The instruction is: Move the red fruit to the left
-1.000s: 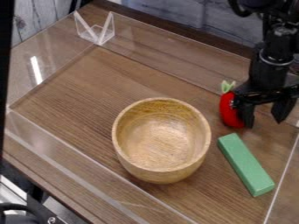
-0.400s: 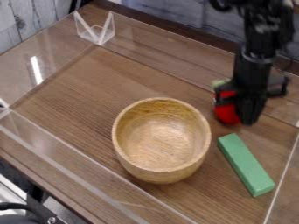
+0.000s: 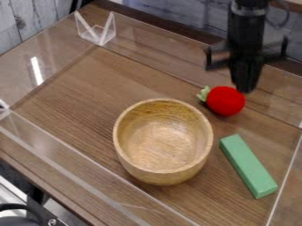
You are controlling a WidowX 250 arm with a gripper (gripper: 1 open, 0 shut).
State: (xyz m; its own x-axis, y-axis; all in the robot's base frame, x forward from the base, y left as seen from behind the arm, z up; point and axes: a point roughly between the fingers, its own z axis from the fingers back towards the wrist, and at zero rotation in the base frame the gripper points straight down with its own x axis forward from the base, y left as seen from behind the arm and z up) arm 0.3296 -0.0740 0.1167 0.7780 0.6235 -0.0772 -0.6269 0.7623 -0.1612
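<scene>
One glossy round red toy fruit (image 3: 225,101) with a green stem rests on the table just below the black gripper, beside a smooth round wooden bowl (image 3: 164,139) and a green rectangular block (image 3: 246,165).

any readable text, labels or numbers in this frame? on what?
None: no word, label, brand or number shows on the wooden bowl, the green block, the red fruit, the gripper or the table.

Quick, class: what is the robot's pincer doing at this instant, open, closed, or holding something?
Pincer: not holding the red fruit.
</scene>
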